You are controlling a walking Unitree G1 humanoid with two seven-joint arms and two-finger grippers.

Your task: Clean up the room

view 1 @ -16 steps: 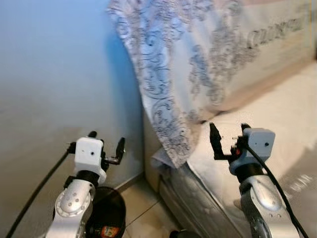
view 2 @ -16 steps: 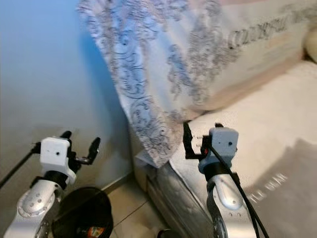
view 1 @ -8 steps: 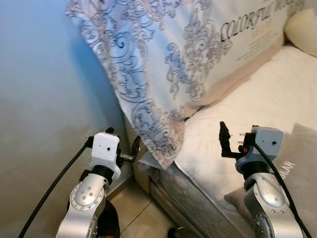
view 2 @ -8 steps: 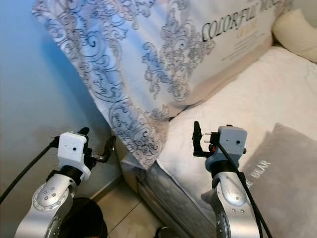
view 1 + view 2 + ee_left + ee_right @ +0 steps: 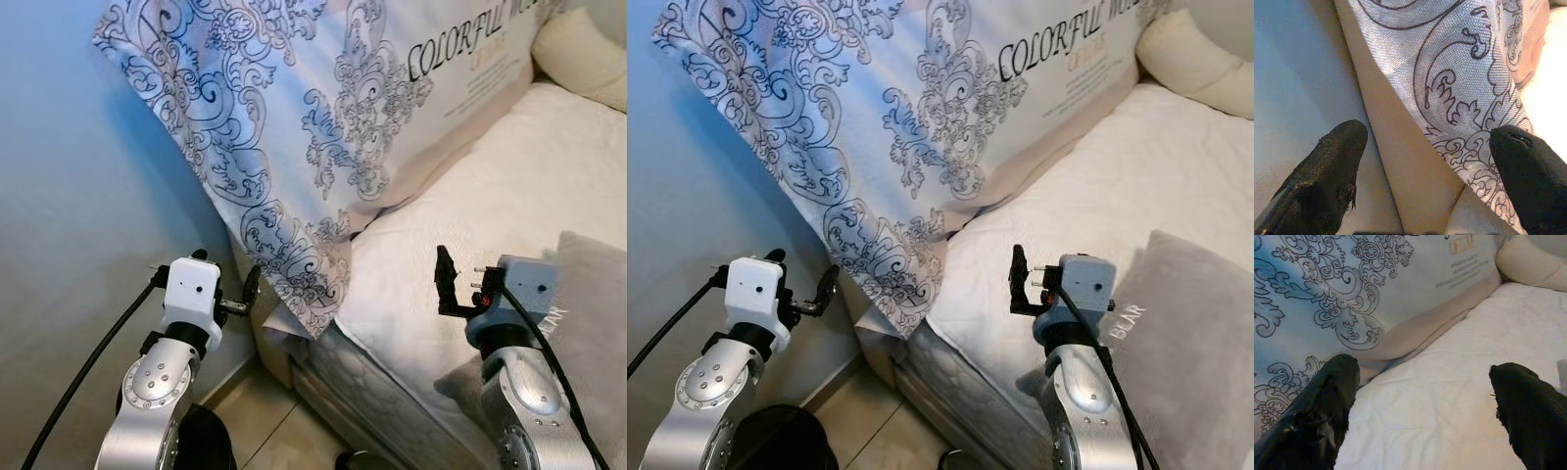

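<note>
A big white pillow (image 5: 323, 117) with grey scroll patterns and lettering leans on the blue wall at the head of the bed (image 5: 470, 215). Its lower corner hangs over the mattress edge. My left gripper (image 5: 225, 269) is open beside that corner, close to the wall; in the left wrist view the patterned fabric (image 5: 1469, 98) lies between its fingers (image 5: 1327, 171) without contact. My right gripper (image 5: 1038, 266) hovers open and empty above the white sheet (image 5: 1449, 396). A grey cushion (image 5: 1185, 333) lies on the bed to its right.
A cream pillow (image 5: 1185, 59) sits at the far right of the bed head. A black bin (image 5: 774, 441) stands on the tiled floor (image 5: 274, 431) below my left arm. The blue wall (image 5: 78, 196) is close on the left.
The camera has swung to the right: more of the bed, the grey cushion and the cream pillow have come into view, and the bin has slid mostly out. Both grippers stay open.
</note>
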